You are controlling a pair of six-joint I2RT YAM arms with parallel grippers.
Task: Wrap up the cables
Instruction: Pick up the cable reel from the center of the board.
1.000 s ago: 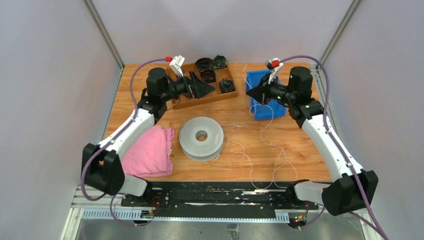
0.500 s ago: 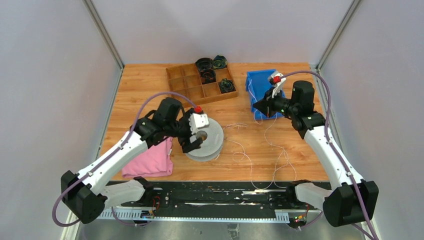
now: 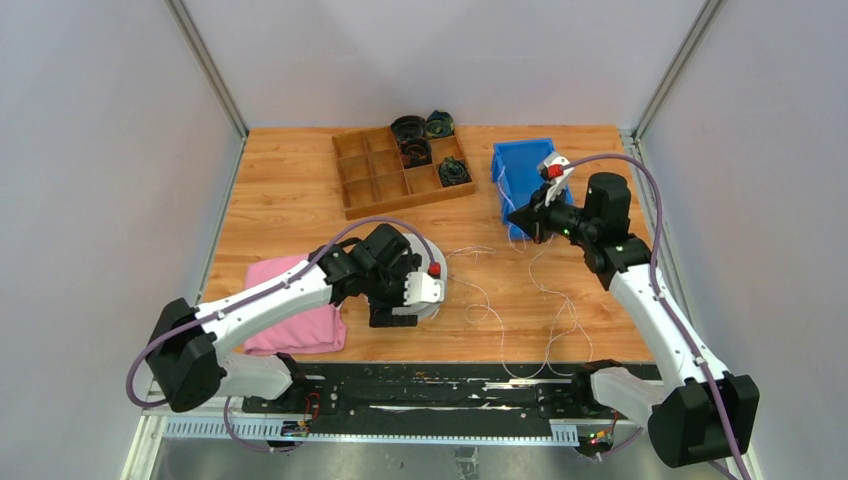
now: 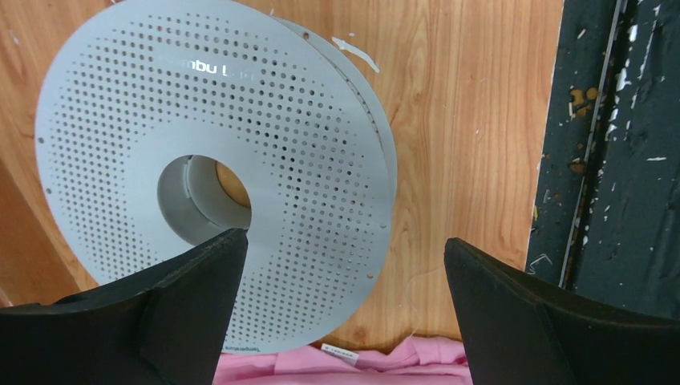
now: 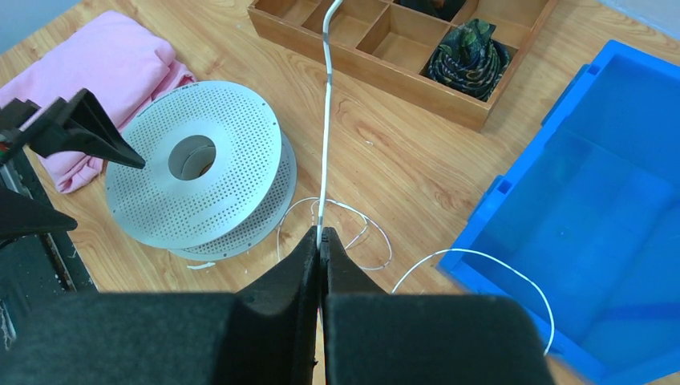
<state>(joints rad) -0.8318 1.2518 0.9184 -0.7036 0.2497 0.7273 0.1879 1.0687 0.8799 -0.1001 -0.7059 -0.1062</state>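
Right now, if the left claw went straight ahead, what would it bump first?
Probably the grey spool: the open left claw points down at its holed top face, beside the centre hole. How high above it the claw hangs is unclear.

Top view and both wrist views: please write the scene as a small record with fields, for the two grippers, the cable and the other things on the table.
left gripper: open, jaws wide over the grey spool
right gripper: shut on the cable, near the blue bin
cable: thin white wire; loose loops on the table, one reaching into the bin
spool: lies flat, next to the pink cloth
wooden tray: far side; dark coiled bundles in four compartments
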